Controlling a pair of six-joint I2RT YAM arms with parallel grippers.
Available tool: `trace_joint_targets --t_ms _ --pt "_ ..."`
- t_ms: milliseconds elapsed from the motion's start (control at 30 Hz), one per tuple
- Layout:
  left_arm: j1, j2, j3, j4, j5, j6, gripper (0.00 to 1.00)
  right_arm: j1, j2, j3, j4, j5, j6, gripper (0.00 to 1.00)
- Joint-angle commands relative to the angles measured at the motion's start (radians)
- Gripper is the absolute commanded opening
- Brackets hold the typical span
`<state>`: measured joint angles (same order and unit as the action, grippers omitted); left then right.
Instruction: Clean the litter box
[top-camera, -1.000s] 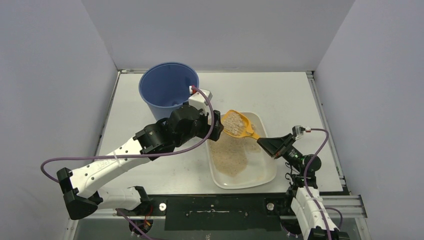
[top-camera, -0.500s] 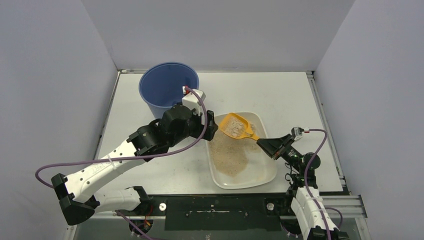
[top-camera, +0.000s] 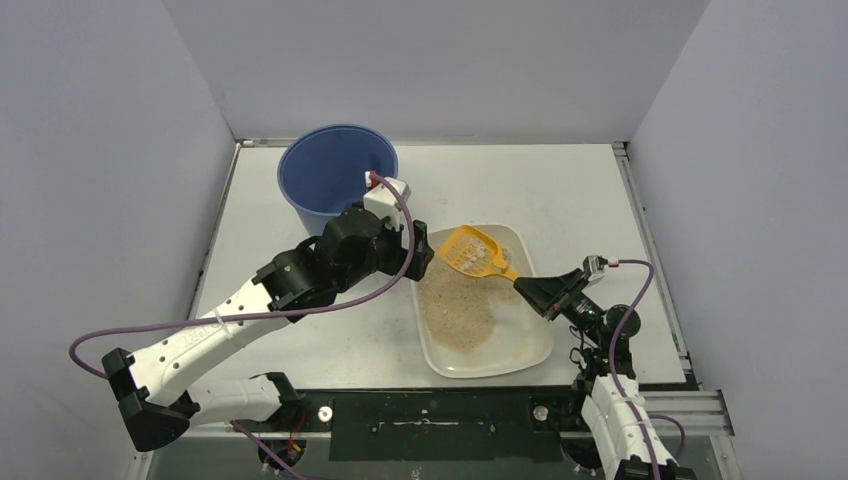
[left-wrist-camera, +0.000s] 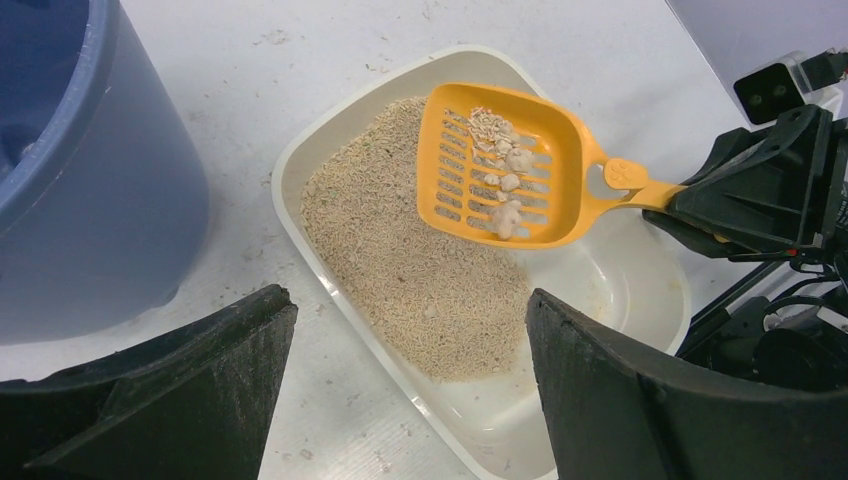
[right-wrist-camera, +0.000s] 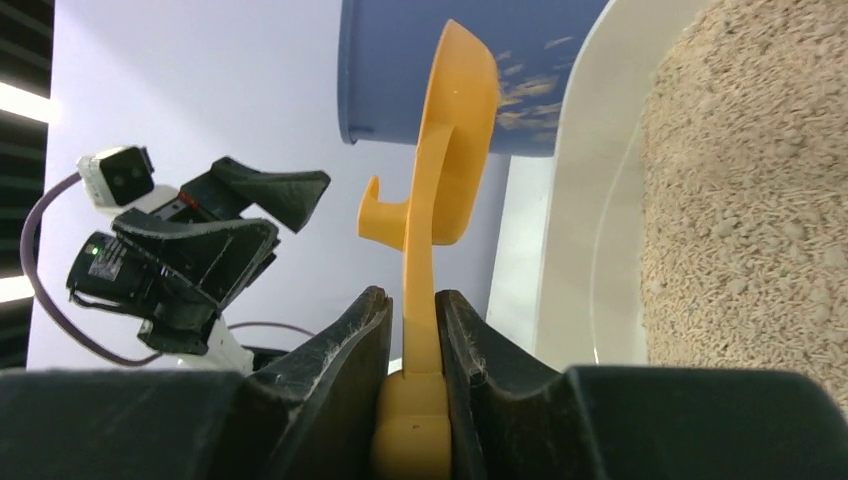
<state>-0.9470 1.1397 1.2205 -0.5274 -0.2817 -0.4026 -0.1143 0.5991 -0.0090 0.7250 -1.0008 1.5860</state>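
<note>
The white litter box (top-camera: 541, 352) lies right of centre with tan granules (top-camera: 458, 312) heaped in its left half. It also shows in the left wrist view (left-wrist-camera: 622, 292) and the right wrist view (right-wrist-camera: 590, 200). My right gripper (top-camera: 531, 288) (right-wrist-camera: 412, 295) is shut on the handle of the yellow slotted scoop (top-camera: 475, 252) (right-wrist-camera: 450, 150). The scoop (left-wrist-camera: 500, 165) hangs above the box's far end and holds a few pale clumps (left-wrist-camera: 506, 186). My left gripper (top-camera: 424, 260) (left-wrist-camera: 408, 298) is open and empty over the box's left rim.
The tall blue bucket (top-camera: 335, 175) (left-wrist-camera: 80, 150) (right-wrist-camera: 400, 70) stands at the back left, just beyond the left arm's wrist and close to the box's far left corner. White walls close in the table on three sides.
Loose granules have sifted out of the scoop, leaving clumps. The scoop has shifted slightly. My left gripper drew back a little to the left, then stayed still.
</note>
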Motion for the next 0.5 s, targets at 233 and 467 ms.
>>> trace_joint_targets --t_ms 233,467 --pt "0.015 -0.002 0.008 0.058 0.025 0.029 0.84 -0.030 -0.036 -0.073 -0.128 -0.004 -0.125 0.00" --pt "0.021 -0.013 0.008 0.051 0.019 0.048 0.84 -0.053 0.010 -0.120 0.057 -0.019 -0.036 0.00"
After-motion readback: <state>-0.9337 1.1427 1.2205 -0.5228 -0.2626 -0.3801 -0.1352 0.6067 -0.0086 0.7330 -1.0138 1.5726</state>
